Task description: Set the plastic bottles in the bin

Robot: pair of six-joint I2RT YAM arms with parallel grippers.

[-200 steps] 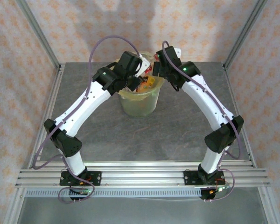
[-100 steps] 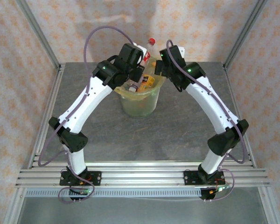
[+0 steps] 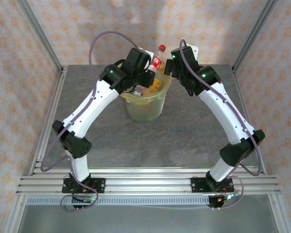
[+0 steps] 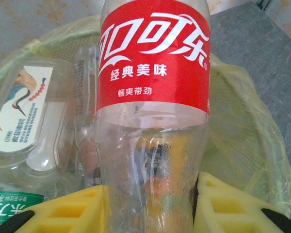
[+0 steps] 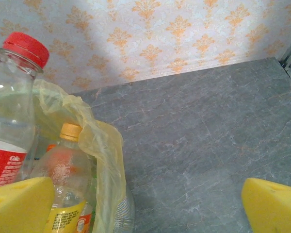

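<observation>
From where I am standing, the left claw (image 4: 148,204) is clenching the clear lower body of a red-labelled bottle (image 4: 154,53), with its yellow pads pressing in from both sides at the bottom of the left wrist frame. The bottle is standing cap-up above the bin (image 3: 144,109), at the upper centre of the overhead frame. The bin's yellow bag (image 4: 242,121) is spreading out beneath it.

Other bottles are lying inside, among them an orange-capped bottle (image 5: 68,170) leaning against the bag near the rim. The right claw (image 5: 146,206) is hanging released, its pads wide apart with nothing between them. It is just beside the bin's right rim, over the bare grey worktop (image 5: 199,126).

I judge that the drop is the step in hand. The pile is looking high, so the bottle wants bringing over the middle of the mouth and lowering before the pads part. That way it is less likely to bounce off the heap or catch the bag's loose edge. The right claw is best held clear of the rim.
</observation>
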